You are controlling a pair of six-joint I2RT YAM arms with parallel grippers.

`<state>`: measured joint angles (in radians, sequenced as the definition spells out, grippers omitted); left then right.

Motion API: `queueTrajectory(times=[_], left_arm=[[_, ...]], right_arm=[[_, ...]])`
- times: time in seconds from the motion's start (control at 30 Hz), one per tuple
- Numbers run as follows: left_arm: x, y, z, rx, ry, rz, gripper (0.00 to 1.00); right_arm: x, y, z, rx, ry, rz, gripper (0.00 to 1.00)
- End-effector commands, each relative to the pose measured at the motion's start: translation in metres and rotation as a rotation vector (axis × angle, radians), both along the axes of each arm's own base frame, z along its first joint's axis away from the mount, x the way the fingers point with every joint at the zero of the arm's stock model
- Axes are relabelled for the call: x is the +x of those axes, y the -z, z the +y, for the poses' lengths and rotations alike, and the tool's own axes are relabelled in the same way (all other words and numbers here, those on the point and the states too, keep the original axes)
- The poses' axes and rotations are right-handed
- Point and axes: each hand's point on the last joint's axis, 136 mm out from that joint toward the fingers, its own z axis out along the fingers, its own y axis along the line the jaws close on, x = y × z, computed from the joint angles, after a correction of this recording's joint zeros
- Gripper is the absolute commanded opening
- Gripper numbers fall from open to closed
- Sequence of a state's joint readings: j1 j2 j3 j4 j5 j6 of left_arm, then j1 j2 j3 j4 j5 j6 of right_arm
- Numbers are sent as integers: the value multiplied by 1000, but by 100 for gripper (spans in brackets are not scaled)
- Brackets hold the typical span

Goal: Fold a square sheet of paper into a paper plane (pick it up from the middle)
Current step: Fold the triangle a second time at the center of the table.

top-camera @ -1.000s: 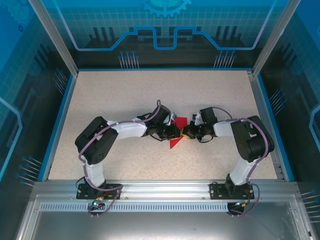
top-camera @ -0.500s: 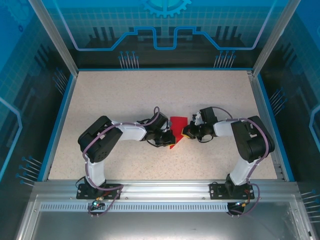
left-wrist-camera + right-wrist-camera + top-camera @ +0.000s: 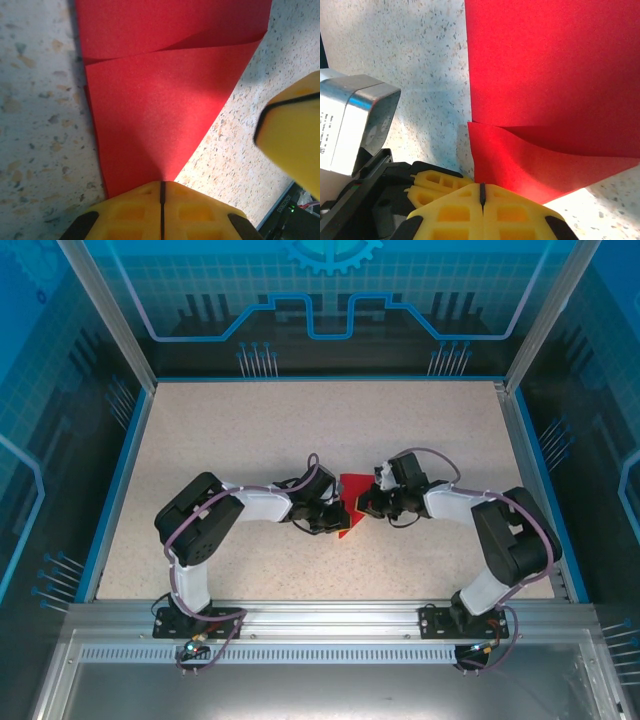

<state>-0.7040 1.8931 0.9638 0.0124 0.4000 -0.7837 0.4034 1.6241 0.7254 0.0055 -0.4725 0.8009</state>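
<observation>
Red paper sheet (image 3: 352,485): partly folded, flaps overlapping, flat at middle of desk (image 3: 250,430), between two hands. Left hand (image 3: 338,517): fingers pressed together, tips on sheet's narrow end. Right hand (image 3: 366,504): fingers likewise together, tips at folded flap's edge. Whether either pinches paper: cannot tell. Hands near, not touching.

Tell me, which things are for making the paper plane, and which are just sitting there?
For the job:
- red paper, already partly folded
- left gripper, shut on the paper
- right gripper, shut at the paper's edge

Just there:
- speckled table
- blue walls around it
- metal rail at the front
</observation>
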Motion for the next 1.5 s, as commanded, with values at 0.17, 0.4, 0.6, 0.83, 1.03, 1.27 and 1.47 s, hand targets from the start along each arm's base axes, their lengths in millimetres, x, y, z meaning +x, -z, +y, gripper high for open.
queueTrajectory(times=[0.17, 0.4, 0.6, 0.83, 1.03, 1.27, 1.47], left_arm=[[-22, 33, 29, 140, -9, 96, 8], [-24, 35, 32, 153, -13, 102, 8], [-29, 39, 38, 174, -11, 108, 7], [-34, 43, 44, 189, -11, 114, 6], [-33, 42, 43, 182, -11, 111, 6], [-31, 40, 40, 170, -15, 109, 6], [-29, 37, 38, 162, -12, 103, 6]], right_arm=[[-11, 31, 12, 24, -16, 75, 0], [-7, 56, -7, -43, 43, 101, 0], [18, 49, -32, -36, 111, 58, 0], [44, 48, -59, -26, 170, 32, 0], [53, 34, -66, 23, 185, 13, 0], [46, -8, -54, 51, 131, -61, 0], [20, -3, -20, 44, 66, -33, 0]])
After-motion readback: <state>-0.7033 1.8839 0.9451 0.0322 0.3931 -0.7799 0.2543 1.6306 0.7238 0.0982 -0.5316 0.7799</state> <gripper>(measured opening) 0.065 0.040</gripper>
